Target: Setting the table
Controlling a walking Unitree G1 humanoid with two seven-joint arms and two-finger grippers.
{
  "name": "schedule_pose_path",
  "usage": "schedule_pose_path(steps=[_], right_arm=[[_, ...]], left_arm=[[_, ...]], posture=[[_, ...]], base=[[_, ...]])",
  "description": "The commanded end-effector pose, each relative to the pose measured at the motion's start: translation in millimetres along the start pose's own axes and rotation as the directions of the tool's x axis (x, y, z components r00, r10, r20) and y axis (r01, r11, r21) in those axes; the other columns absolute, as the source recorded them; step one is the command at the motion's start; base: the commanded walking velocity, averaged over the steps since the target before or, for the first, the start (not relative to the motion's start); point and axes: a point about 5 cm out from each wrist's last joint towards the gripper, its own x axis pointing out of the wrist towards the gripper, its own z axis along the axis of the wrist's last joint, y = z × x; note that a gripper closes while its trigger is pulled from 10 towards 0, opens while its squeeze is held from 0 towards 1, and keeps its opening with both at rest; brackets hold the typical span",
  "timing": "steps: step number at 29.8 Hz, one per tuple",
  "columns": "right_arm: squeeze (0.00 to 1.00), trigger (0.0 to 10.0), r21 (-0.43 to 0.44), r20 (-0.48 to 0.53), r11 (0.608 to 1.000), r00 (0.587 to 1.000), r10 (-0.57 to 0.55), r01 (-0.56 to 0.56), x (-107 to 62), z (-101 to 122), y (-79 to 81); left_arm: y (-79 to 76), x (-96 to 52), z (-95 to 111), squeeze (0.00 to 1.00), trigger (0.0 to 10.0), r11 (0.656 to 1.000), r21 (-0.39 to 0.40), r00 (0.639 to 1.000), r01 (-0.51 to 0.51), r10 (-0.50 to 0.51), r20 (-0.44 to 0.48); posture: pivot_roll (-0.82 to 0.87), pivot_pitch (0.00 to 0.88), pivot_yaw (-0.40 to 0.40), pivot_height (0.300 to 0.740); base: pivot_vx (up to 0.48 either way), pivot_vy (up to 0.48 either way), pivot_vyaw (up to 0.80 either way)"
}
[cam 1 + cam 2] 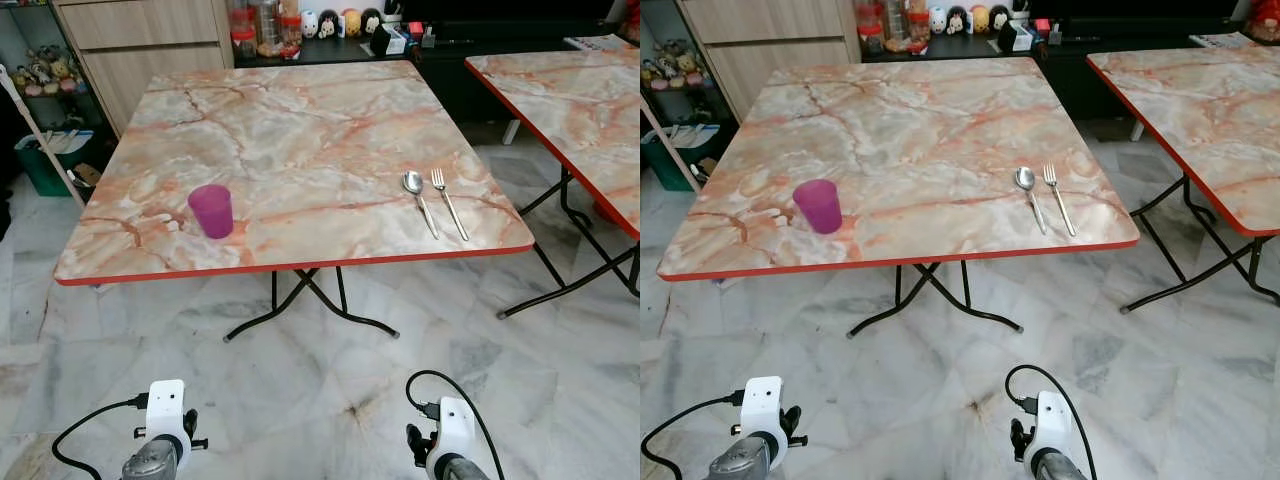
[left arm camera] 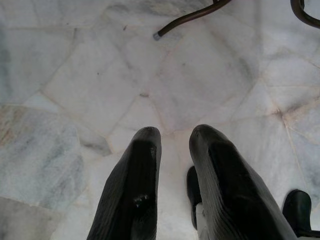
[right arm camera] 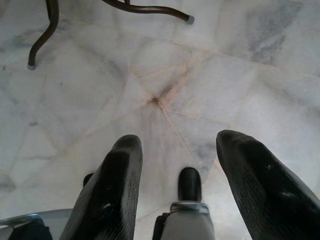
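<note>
A second marble-patterned table point(image 1: 570, 110) stood to the right. Far off, wooden drawers point(image 1: 140, 40) sat beside a dark counter point(image 1: 330, 48) holding figurines point(image 1: 338, 22). A green bin point(image 1: 42, 165) stood far left.

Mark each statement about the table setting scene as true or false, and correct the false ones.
1. The purple cup stands upright on the marble table. True.
2. The fork lies to the left of the spoon. False: the fork lies on the spoon's right.
3. The left gripper holds the cup. False: its jaws are empty, low above the floor.
4. The spoon and fork lie side by side near the table's front right corner. True.
5. The right gripper has its jaws apart over the floor. True.
</note>
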Motion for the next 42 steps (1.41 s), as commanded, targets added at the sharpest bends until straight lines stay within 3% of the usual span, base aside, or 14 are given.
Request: schedule_pose_path(steps=[1,6,14,19,22,27,42], right_arm=[[0.0,10.0,-0.015,0.0,1.0,1.0,-0.006,0.006,-0.7,-1.9,-1.7],[0.0,10.0,0.019,-0.003,1.0,1.0,-0.008,0.008,-0.9,-3.3,-1.0],[0.0,10.0,-0.021,-0.001,1.0,1.0,-0.02,0.02,-0.8,-2.5,-1.6],[0.0,10.0,0.012,-0.008,1.0,1.0,-0.016,0.016,-0.9,-3.9,-1.1],[0.0,10.0,-0.057,-0.003,0.998,1.0,-0.018,0.018,-0.9,-3.1,-0.6],[0.0,10.0,0.007,-0.011,1.0,1.0,-0.029,0.029,-1.0,-4.6,-1.2],[0.0,10.0,-0.007,-0.022,1.0,0.999,-0.024,0.024,-1.4,-7.3,-0.7]], left_arm=[[2.4,-1.6,-5.5,0.0,10.0,1.0,-0.005,1.0,-0.01,0.01,-0.021],[2.9,-1.6,-5.4,0.0,10.0,1.0,-0.006,1.0,-0.012,0.012,-0.021],[3.2,-1.4,-5.0,0.0,10.0,1.0,-0.007,1.0,-0.014,0.013,-0.022],[3.0,-1.4,-5.0,0.0,10.0,1.0,-0.005,1.0,-0.008,0.008,-0.023],[3.5,-1.6,-5.8,0.0,10.0,1.0,-0.002,1.0,-0.01,0.01,-0.027],[4.0,-2.1,-7.4,0.0,10.0,1.0,0.005,0.999,-0.012,0.012,-0.033],[2.8,-2.9,-11.7,0.0,10.0,1.0,0.016,0.998,0.007,-0.006,-0.058]], posture=[[0.07,0.087,-0.002,0.74],[0.07,0.089,-0.002,0.74],[0.07,0.087,-0.001,0.74],[0.07,0.089,0.0,0.74],[0.07,0.087,0.001,0.74],[0.07,0.09,0.004,0.74],[0.07,0.097,0.006,0.74]], base=[[0.0,0.0,0.0],[0.0,0.0,0.34],[0.215,0.0,0.21],[0.264,0.0,0.08],[0.306,0.0,0.34],[0.308,0.0,0.48],[0.22,0.0,0.0]])
